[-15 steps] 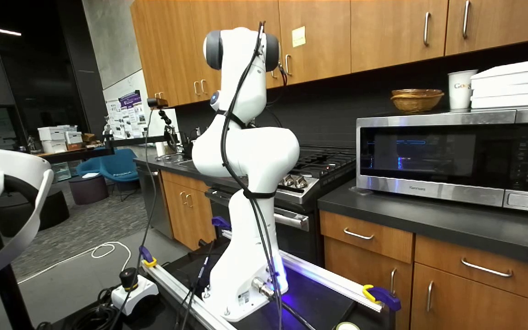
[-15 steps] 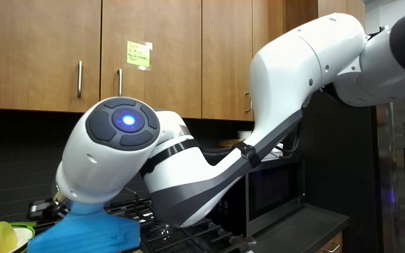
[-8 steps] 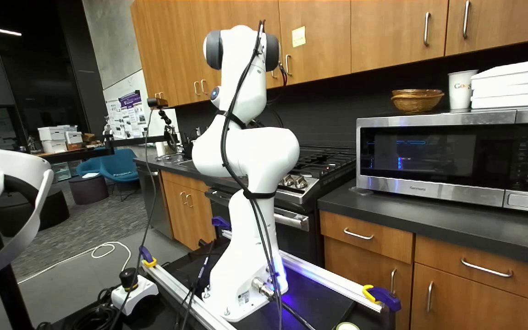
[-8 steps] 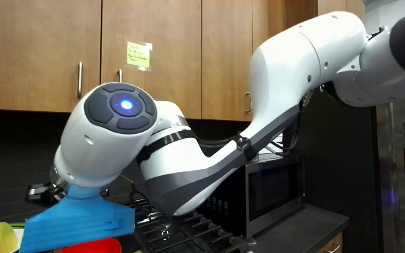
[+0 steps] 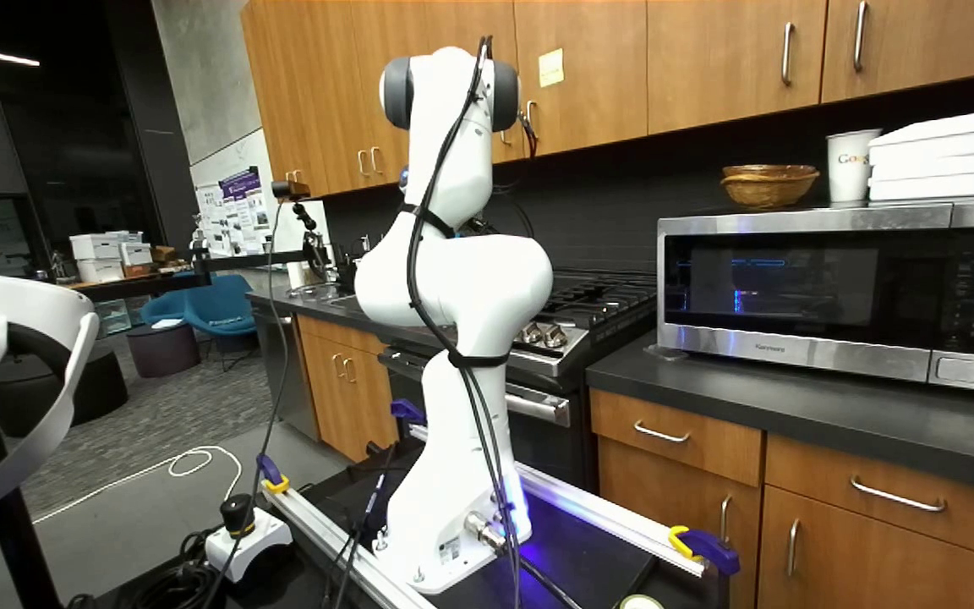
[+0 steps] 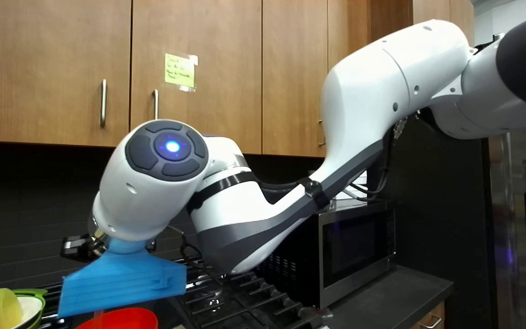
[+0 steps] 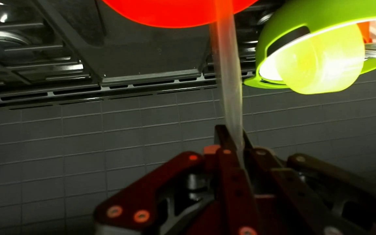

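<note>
A clear strip (image 7: 232,81) is pinched in my narrowed gripper (image 7: 234,134); in the wrist view its long axis points just shy of 12 o'clock, and in an exterior view it points toward 6 o'clock below the blue cover (image 6: 126,278), across the edge of a red bowl (image 6: 128,317). I judge the step in hand to be handling it over that bowl, so the next move calls for slow, steady motion, as I can't tell whether they touch. Farther out in the wrist view, a green bowl (image 7: 318,13) with a yellow cup (image 7: 331,62) sits between 1 and 2 o'clock.
</note>
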